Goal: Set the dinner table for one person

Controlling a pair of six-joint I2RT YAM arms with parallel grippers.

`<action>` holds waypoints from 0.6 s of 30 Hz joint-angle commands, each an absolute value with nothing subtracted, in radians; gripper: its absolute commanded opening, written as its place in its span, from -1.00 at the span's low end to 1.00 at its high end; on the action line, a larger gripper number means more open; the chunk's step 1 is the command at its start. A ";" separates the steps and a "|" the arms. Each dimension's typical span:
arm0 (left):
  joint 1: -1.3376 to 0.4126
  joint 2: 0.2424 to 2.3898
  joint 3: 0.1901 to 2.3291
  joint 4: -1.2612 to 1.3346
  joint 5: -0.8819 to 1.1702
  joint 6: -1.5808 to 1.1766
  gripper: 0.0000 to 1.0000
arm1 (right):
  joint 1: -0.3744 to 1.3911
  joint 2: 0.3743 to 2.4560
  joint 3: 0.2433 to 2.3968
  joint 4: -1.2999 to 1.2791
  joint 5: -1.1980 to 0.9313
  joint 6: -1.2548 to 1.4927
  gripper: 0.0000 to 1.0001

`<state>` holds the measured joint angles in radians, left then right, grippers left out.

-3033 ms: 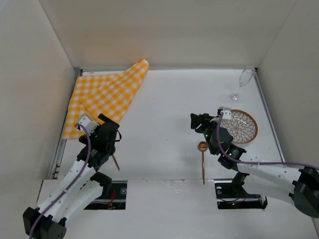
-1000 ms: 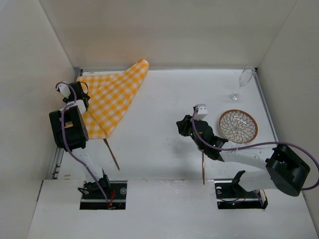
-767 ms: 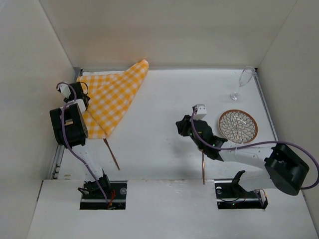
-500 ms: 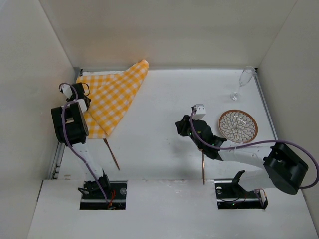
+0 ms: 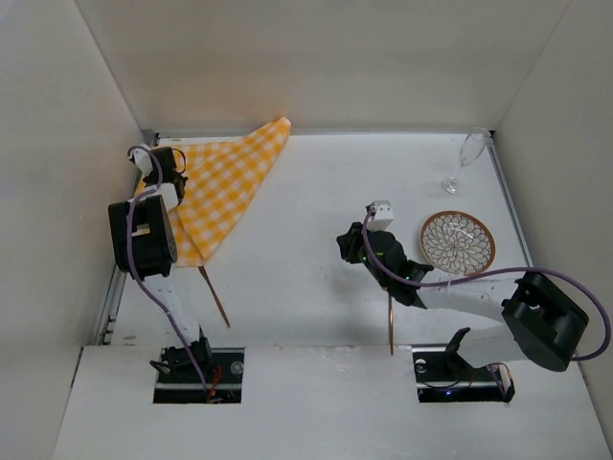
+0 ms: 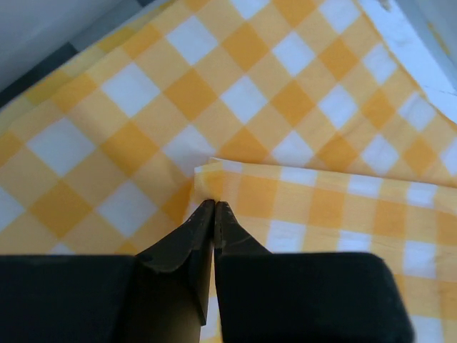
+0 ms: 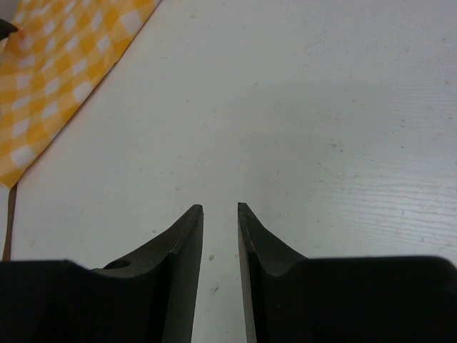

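With the left hand (image 6: 214, 206), pinches shut on a folded corner of the checked cloth (image 6: 285, 107) at the table's (image 5: 316, 192) ten o'clock, probably to drag or spread it as a place mat. Holds the right hand (image 7: 220, 209) slightly parted and empty, low over bare table near centre. Soft, thin yellow-and-white weave, doubled over. Flat matte white table, walled all round and underlying everything. Round patterned plate (image 5: 457, 242) at three o'clock — slender clear glass (image 5: 466, 158) at two.

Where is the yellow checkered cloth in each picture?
Top external: the checked cloth lies far left on the dinner table.
Left wrist: the cloth fills it; the left gripper pinches its fold.
Right wrist: the cloth is top left.
Shared landmark: the dinner table, plain in top and right wrist.
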<state>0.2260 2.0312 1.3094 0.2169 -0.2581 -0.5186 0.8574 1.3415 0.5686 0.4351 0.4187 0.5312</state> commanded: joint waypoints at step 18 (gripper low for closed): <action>-0.410 1.844 1.240 0.553 -0.107 -0.561 -1.00 | 0.821 1.151 0.503 0.494 0.593 0.572 -0.39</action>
